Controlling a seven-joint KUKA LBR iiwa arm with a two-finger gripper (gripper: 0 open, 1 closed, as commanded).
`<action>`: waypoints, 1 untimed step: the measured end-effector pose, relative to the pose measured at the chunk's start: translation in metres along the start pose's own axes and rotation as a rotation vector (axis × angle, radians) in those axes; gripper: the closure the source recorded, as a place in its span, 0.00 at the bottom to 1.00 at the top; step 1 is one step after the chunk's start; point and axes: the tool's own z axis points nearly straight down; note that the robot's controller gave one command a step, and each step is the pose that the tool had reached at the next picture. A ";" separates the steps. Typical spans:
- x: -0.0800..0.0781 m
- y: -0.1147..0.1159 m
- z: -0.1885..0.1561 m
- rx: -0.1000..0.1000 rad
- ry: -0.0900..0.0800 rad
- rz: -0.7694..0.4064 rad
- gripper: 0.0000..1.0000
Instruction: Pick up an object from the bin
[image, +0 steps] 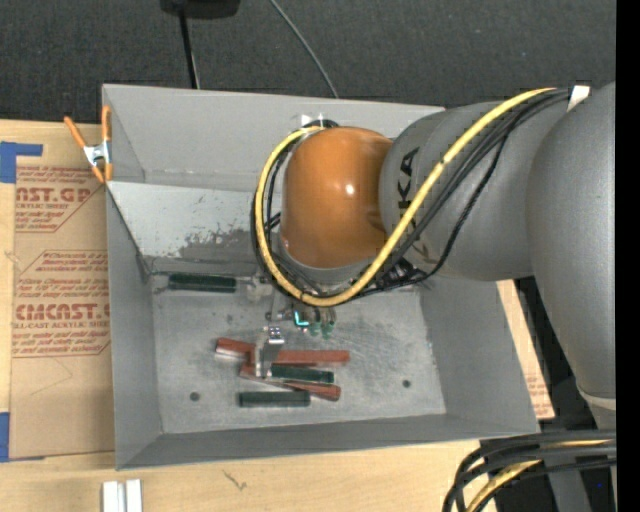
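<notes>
We see the hand (270, 355) lowered into a small heap of slim bars near the middle of the grey bin (400, 340). It stands between a short red bar (233, 347) on the view's left and a longer red bar (315, 356) on the view's right. Both lie nearly level, long axes running left to right. Just in front lie a dark green bar (303, 376) and a second green bar (273, 399), likewise crosswise. A lone green bar (203, 284) rests by the back wall. Whether the hand is spread or pressed together we cannot tell.
</notes>
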 end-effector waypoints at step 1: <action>-0.002 -0.001 -0.004 -0.001 -0.007 0.001 0.00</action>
